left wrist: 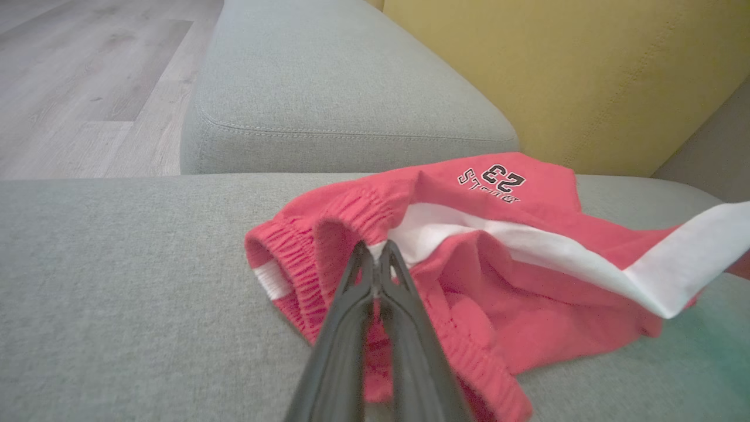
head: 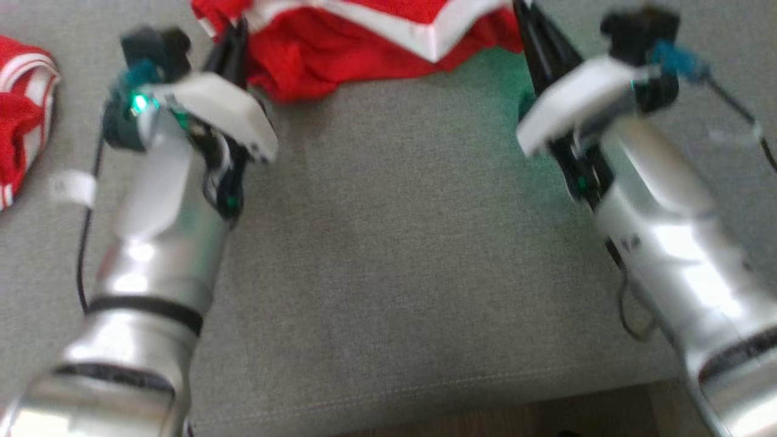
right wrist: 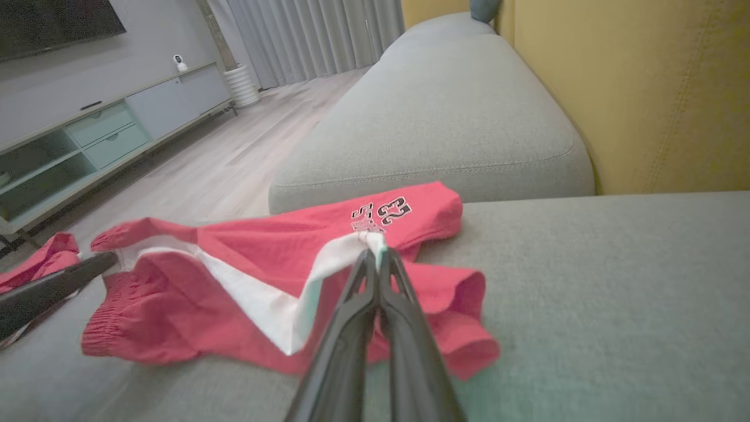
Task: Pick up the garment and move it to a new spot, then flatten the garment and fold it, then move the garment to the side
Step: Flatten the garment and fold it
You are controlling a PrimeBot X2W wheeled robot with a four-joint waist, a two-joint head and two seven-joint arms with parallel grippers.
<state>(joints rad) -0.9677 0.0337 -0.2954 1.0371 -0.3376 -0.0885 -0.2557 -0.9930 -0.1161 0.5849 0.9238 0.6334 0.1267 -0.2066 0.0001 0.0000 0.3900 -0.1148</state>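
I have my left gripper (left wrist: 375, 253) clamped on the waistband (left wrist: 293, 266) of the red shorts (left wrist: 515, 319) and my right gripper (right wrist: 375, 256) clamped on their white stripe (right wrist: 258, 299), so I should lift both evenly toward the sofa cushion's (head: 394, 255) front edge.

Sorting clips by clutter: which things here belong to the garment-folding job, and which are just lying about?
In the job:
- shorts, red with a white stripe
- left pincer, shut on their waistband
- right pincer, shut on the white stripe

Lying about:
- other red garment, at the robot's left
- TV stand
- curtains
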